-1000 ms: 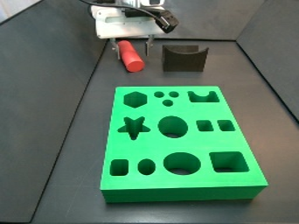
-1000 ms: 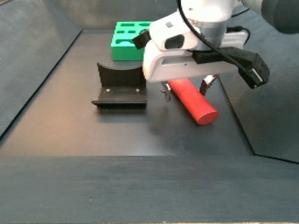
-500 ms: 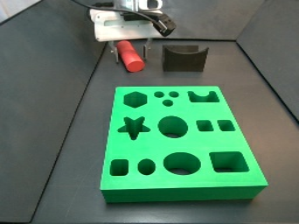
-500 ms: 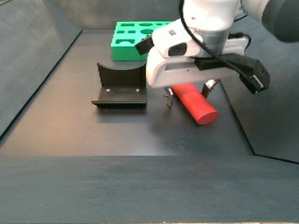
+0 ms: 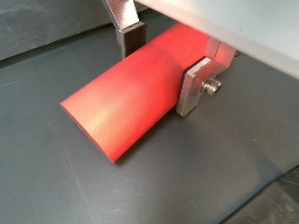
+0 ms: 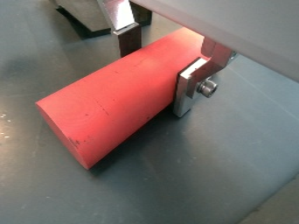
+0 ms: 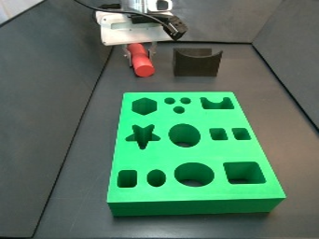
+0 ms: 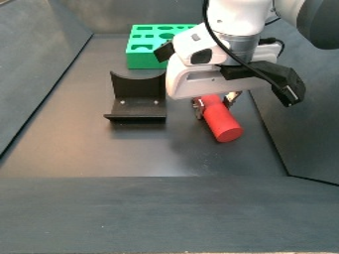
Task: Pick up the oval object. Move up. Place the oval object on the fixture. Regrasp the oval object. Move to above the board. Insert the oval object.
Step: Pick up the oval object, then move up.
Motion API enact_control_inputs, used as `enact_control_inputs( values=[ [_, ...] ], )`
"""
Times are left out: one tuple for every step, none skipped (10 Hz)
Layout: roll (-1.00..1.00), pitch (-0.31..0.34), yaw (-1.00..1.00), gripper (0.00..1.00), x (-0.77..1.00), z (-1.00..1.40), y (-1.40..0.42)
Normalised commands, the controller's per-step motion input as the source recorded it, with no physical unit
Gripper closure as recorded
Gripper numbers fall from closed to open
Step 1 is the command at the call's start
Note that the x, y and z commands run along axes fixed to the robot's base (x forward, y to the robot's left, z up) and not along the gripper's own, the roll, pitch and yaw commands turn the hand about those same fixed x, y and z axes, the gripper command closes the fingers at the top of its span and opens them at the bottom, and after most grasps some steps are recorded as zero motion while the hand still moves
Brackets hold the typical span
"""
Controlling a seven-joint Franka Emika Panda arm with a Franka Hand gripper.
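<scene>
Beside fixture (image 8: 134, 100) | gripper (image 8: 216, 102) lower | jaws now straddling oval object (image 8: 217, 120)

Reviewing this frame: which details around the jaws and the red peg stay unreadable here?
- Wrist views: the oval object runs under the gripper; its far end is hidden by the gripper body.
- The pads press it, not just flank it.
- Side view: the gripper covers the peg's upper end.
- Side view: the board is partly hidden behind the arm; the fixture shows fully.

Claw (image 5: 163, 54) low, fingers astride peg.
</scene>
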Motion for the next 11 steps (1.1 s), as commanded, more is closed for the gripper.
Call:
enact_control_inputs(
  values=[
    [0.0, 0.0, 0.0, 1.0, 0.0, 0.0, 0.0],
    [0.0, 0.0, 0.0, 1.0, 0.0, 0.0, 0.0],
    [0.0, 0.0, 0.0, 1.0, 0.0, 0.0, 0.0],
    [0.0, 0.0, 0.0, 1.0, 0.0, 0.0, 0.0],
    [0.0, 0.0, 0.0, 1.0, 0.0, 0.0, 0.0],
    [0.0, 0.0, 0.0, 1.0, 0.0, 0.0, 0.0],
    [0.0, 0.0, 0.0, 1.0, 0.0, 0.0, 0.0],
    [0.0, 0.0, 0.0, 1.0, 0.0, 0.83, 0.0],
    [0.01, 0.015, -0.03, 1.0, -0.06, 0.8, 0.04],
    [0.0, 0.004, -0.03, 1.0, -0.08, 0.69, 0.03],
    [-0.03, -0.005, -0.02, 1.0, -0.06, 0.52, 0.01]
  ],
)
